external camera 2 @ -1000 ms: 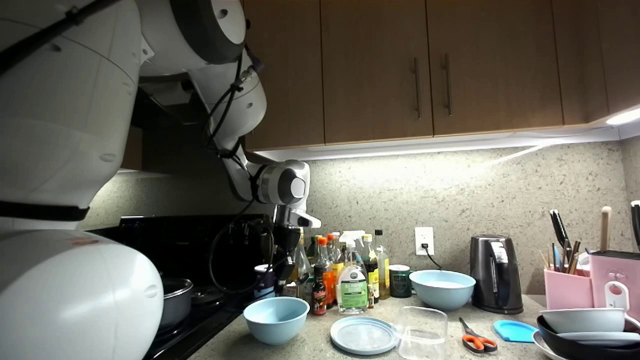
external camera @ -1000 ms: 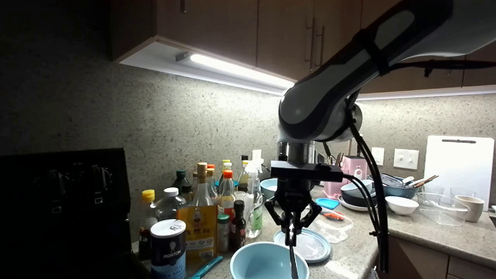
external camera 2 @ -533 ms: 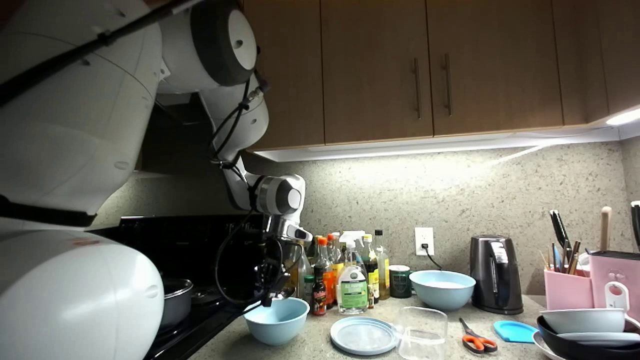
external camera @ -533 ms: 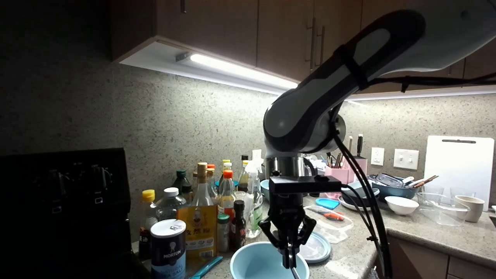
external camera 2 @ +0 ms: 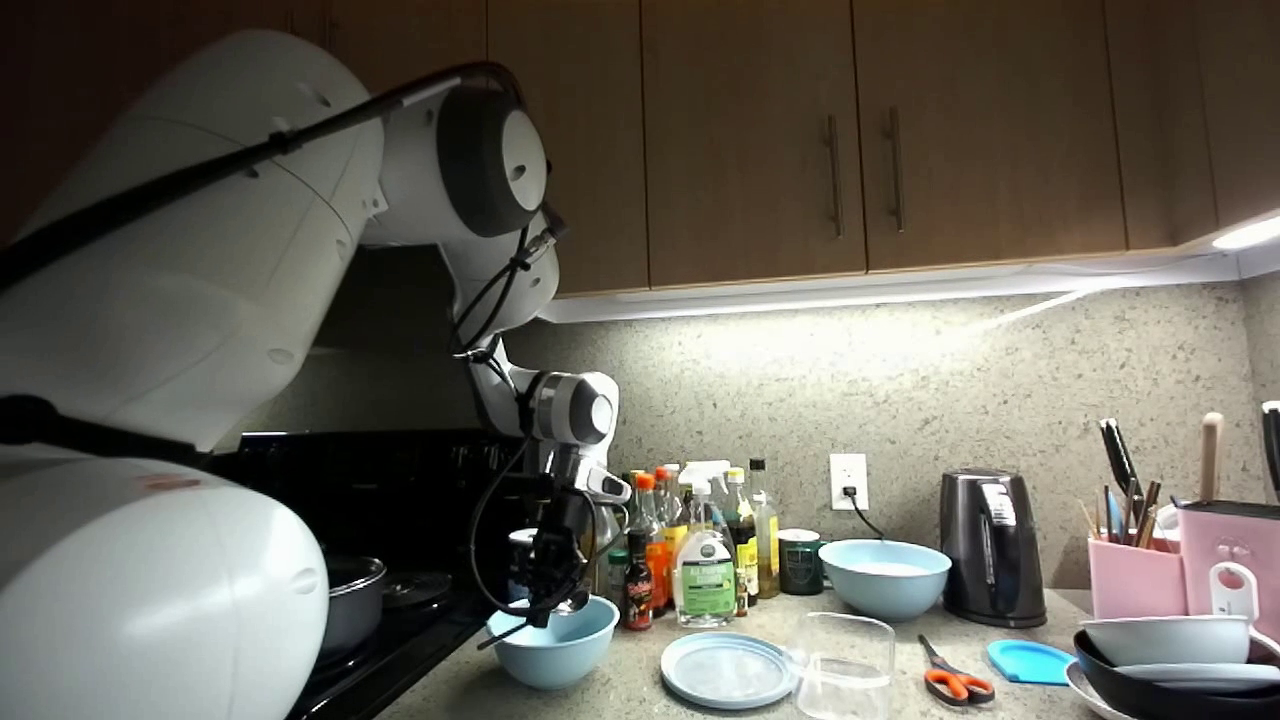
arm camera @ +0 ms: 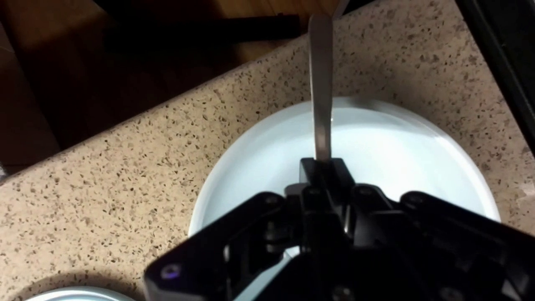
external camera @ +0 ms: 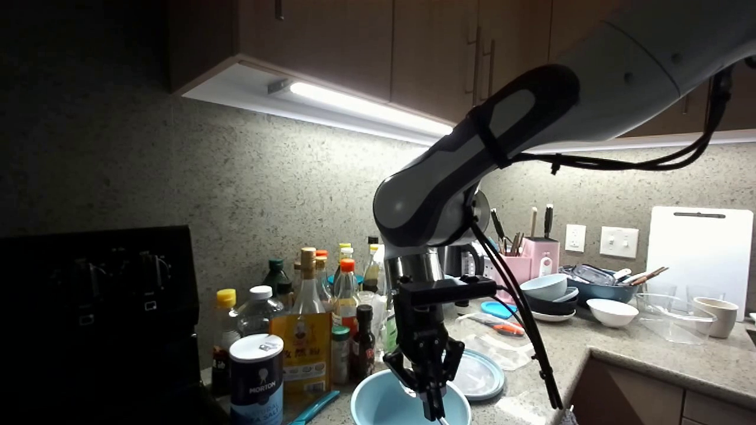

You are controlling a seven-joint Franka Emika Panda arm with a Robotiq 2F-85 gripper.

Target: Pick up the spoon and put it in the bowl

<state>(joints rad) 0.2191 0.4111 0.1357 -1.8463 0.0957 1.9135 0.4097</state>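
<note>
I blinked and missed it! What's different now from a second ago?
In an exterior view, the gripper came down toward the bowl, moved a little left and tilted more. The spoon went down with it, still pinched tight; nothing was let go and nothing new was grabbed. The bowl, the scissors and the kettle stayed where they were.

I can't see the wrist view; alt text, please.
The gripper clamps the spoon over the pale blue bowl, with the handle jutting past the rim in this view. The bowl stands on a speckled counter.
</note>
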